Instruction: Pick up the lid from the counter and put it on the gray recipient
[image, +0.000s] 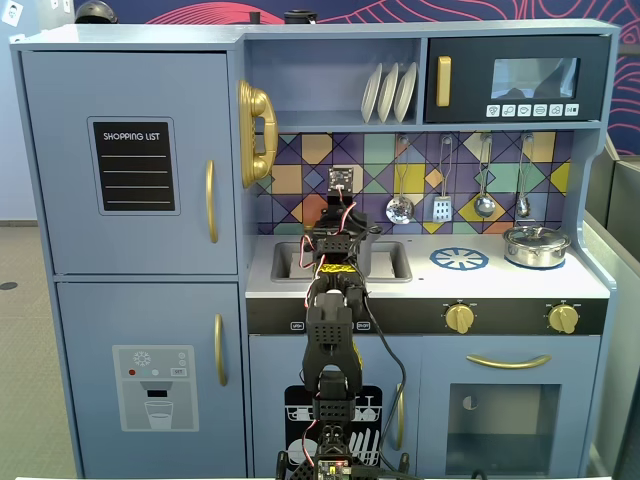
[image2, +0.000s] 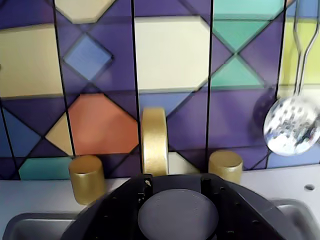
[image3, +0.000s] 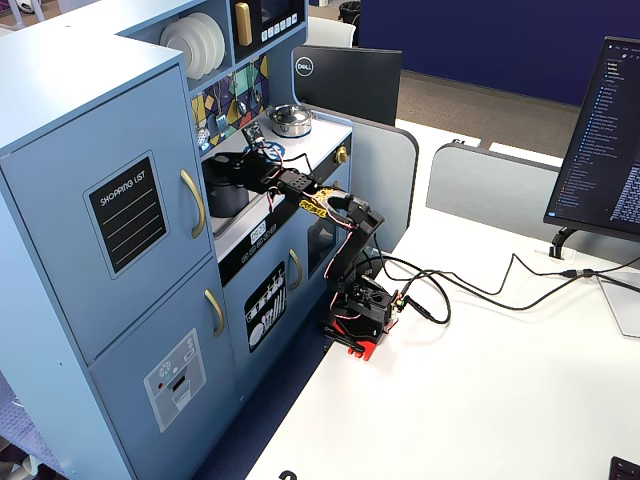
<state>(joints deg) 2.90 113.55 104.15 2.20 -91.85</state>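
The dark-gray lid (image2: 177, 217) fills the bottom of the wrist view, with its round centre knob between my black fingertips. My gripper (image2: 175, 182) looks shut on that knob. In a fixed view the gripper (image: 338, 245) is over the sink, and my arm hides most of the gray pot (image: 366, 255). In the other fixed view the pot (image3: 226, 192) stands in the sink, with the gripper (image3: 243, 165) just above its top. Whether the lid rests on the pot's rim I cannot tell.
A gold faucet (image2: 154, 140) and two gold taps (image2: 86, 177) stand just behind the lid, against the tiled backsplash. A slotted spoon (image2: 291, 125) hangs at the right. A shiny silver pot (image: 536, 245) and a blue-and-white burner (image: 459, 259) are to the right of the sink (image: 395, 262).
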